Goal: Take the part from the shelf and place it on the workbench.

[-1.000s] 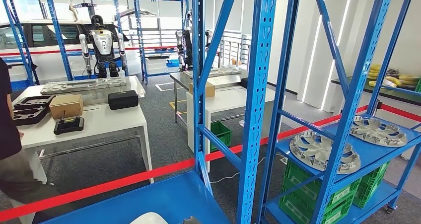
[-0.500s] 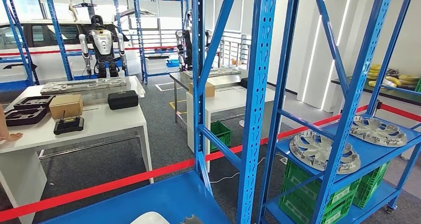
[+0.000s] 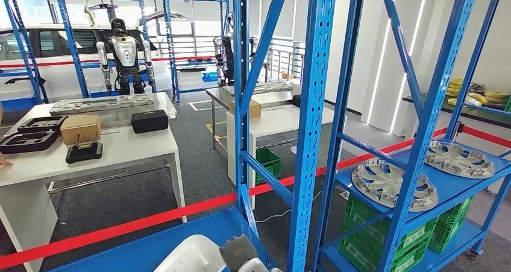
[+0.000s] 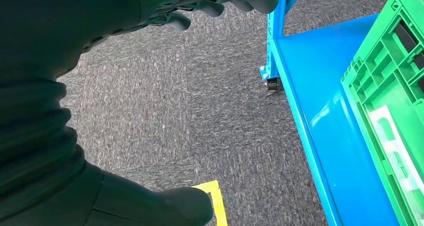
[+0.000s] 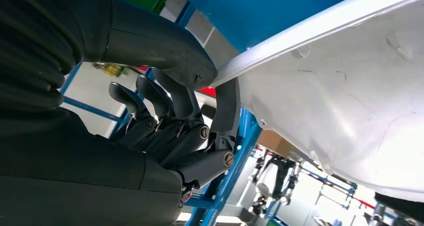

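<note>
Right hand (image 5: 165, 110) is what I check first: on its wrist camera I see the thumb and one finger pinching the rim of the white part (image 5: 340, 85), the other fingers curled behind. On the head camera I see that part (image 3: 190, 255) at the bottom edge, over the blue shelf (image 3: 144, 248), with the hand (image 3: 244, 257) just beside it. Left hand (image 4: 100, 85) hangs over grey carpet (image 4: 200, 105) beside a blue rack base (image 4: 320, 110) holding a green crate (image 4: 395, 85); I see its fingers apart with nothing in them. Across the red tape (image 3: 150, 219) I see the white workbench (image 3: 120, 151), carrying a cardboard box (image 3: 80, 128) and black cases.
</note>
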Controlling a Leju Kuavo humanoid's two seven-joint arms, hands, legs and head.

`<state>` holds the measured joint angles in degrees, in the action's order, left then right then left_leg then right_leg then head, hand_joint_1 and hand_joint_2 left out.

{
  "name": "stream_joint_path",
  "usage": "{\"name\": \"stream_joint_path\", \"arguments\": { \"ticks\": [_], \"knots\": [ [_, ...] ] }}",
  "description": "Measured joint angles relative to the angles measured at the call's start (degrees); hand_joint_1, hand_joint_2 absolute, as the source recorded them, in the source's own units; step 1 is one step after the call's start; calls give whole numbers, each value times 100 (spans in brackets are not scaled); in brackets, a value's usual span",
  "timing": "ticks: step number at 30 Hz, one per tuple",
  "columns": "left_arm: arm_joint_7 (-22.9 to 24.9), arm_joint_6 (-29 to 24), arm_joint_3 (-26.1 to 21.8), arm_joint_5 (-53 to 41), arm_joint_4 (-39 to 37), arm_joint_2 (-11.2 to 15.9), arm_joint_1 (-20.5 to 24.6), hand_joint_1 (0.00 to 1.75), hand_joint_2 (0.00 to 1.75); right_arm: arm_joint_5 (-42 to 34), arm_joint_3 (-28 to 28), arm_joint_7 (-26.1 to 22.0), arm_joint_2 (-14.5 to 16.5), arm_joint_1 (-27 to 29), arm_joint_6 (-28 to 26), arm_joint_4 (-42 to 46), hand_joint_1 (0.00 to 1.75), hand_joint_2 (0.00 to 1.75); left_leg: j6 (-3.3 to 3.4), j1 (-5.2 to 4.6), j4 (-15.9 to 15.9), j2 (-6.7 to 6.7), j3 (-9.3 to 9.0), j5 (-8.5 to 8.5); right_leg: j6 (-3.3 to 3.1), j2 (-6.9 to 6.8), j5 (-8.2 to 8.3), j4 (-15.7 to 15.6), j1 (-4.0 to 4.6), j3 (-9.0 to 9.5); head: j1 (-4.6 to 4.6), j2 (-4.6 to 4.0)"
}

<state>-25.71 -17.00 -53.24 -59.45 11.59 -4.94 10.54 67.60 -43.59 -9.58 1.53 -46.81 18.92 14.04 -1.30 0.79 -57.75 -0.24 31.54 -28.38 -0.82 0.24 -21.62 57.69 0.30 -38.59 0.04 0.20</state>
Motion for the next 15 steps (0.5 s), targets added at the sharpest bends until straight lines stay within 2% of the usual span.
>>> {"name": "stream_joint_path", "arguments": {
  "ticks": [9,15],
  "knots": [
    [18,-3,-2,56,17,3,26,0,175,43,1,64,0,-42,63,2,161,175,0,0,0,0,2,0,0,-1,0,0,-1,0,0,0],
    [18,-9,-5,96,23,4,25,0,175,-31,1,-65,0,-39,48,20,161,175,0,0,0,0,1,0,0,-1,0,0,0,0,0,0]
  ]
}}
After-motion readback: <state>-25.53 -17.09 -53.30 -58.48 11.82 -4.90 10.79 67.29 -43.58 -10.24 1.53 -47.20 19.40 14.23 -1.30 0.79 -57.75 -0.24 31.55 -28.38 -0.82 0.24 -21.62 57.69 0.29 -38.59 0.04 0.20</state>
